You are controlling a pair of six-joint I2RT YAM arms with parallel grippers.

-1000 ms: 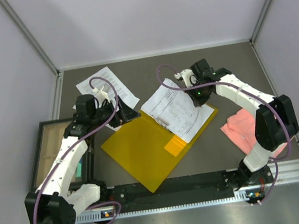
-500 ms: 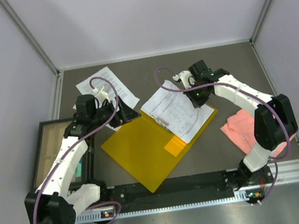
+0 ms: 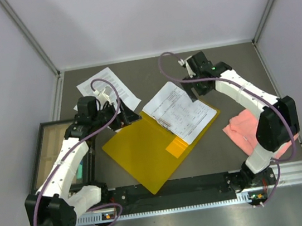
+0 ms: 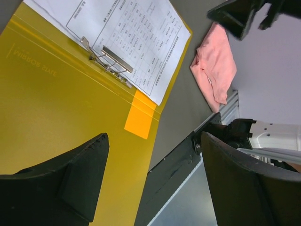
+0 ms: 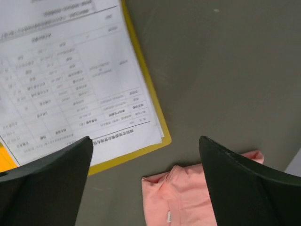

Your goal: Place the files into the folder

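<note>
The orange-yellow folder (image 3: 142,151) lies open at the middle of the table. A stack of printed files (image 3: 182,111) rests on its right half, beside the metal clip (image 4: 110,59) at the spine. Another white sheet (image 3: 108,88) lies at the back left, partly under the left arm. My left gripper (image 3: 132,115) hangs open over the folder's far left corner, and its wrist view shows the yellow cover (image 4: 56,108) below with nothing between the fingers. My right gripper (image 3: 194,91) is open and empty above the files' far right edge (image 5: 70,84).
A pink cloth (image 3: 248,127) lies right of the folder, close under the right arm. A dark framed tray (image 3: 45,139) sits at the left edge. Walls enclose the table on three sides, and a metal rail (image 3: 206,184) runs along the front.
My right gripper has gone from shut to open, letting go of the files, and has drawn back toward the far wall. The left arm has not moved.
</note>
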